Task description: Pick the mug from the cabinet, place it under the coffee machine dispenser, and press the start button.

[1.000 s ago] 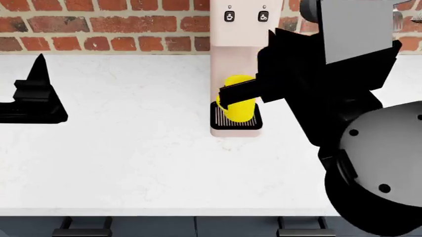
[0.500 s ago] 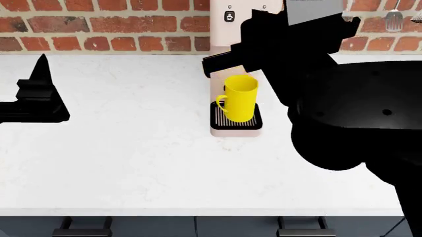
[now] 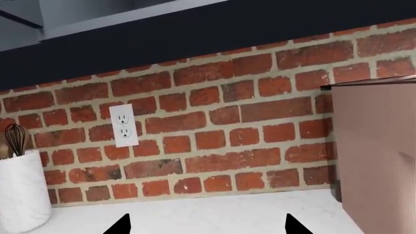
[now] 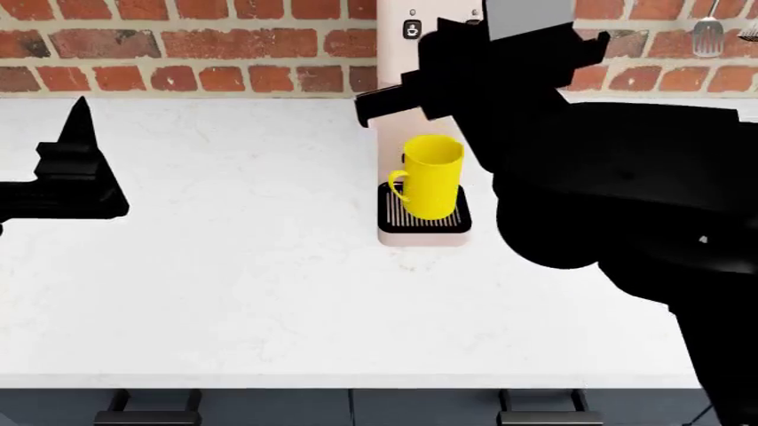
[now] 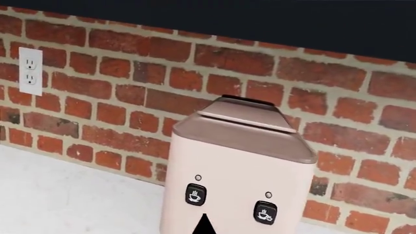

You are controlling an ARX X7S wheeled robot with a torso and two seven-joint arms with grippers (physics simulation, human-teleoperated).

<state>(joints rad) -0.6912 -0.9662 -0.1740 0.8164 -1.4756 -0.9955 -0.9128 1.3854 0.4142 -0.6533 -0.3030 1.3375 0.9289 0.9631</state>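
Yellow mug (image 4: 431, 176) stands on drip tray (image 4: 456, 217) under coffee machine (image 5: 234, 175) | hard, light, smooth: hold its sides | your right claw (image 4: 376, 104) lets go; closure unclear | left claw (image 4: 74, 160) apart, holds nothing

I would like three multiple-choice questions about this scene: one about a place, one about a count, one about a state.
1. Where does the mug stand?
A. on the drip tray of the coffee machine
B. on the bare counter
C. in the left hand

2. How many cup-icon buttons does the right wrist view show on the machine's front?
A. one
B. two
C. four

3. How is the mug?
A. lying on its side
B. upside down
C. upright, free of both hands

Answers:
1 A, its base sits on the slotted black tray.
2 B, a left button and a right button.
3 C, its open mouth faces up and the right hand is above it, the left hand far aside.
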